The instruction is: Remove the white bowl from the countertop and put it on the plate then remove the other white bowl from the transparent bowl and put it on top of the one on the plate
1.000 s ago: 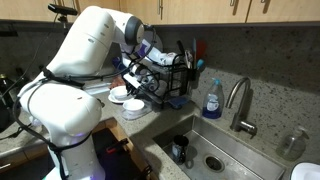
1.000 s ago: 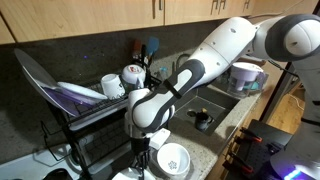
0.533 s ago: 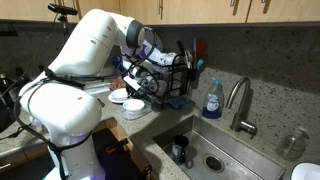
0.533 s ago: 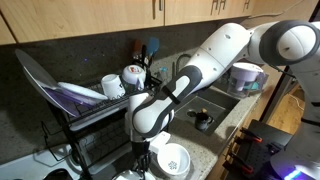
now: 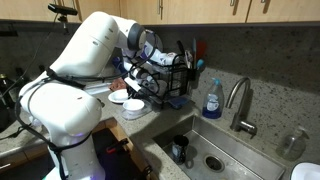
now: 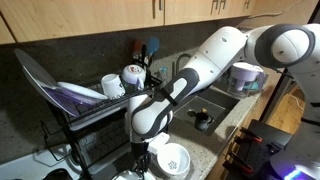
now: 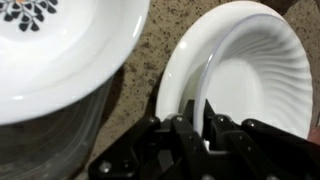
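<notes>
In the wrist view a white bowl (image 7: 250,70) with a ribbed inside is held tilted over a white plate on the speckled countertop (image 7: 155,50). My gripper (image 7: 198,118) straddles its near rim, one finger inside and one outside, shut on the rim. The other white bowl (image 7: 60,50), with a dark pattern in its bottom, rests in the transparent bowl (image 7: 50,140) at the left. It also shows in an exterior view (image 6: 172,160), next to the gripper (image 6: 143,152). I can make out the plate under the ribbed bowl.
A black dish rack (image 6: 90,110) with plates and mugs stands right behind the bowls and also shows in an exterior view (image 5: 170,75). A sink (image 5: 215,155), a faucet (image 5: 240,100) and a blue soap bottle (image 5: 211,98) lie to the side.
The arm has hardly moved. The gripper stays low at the bowl's rim.
</notes>
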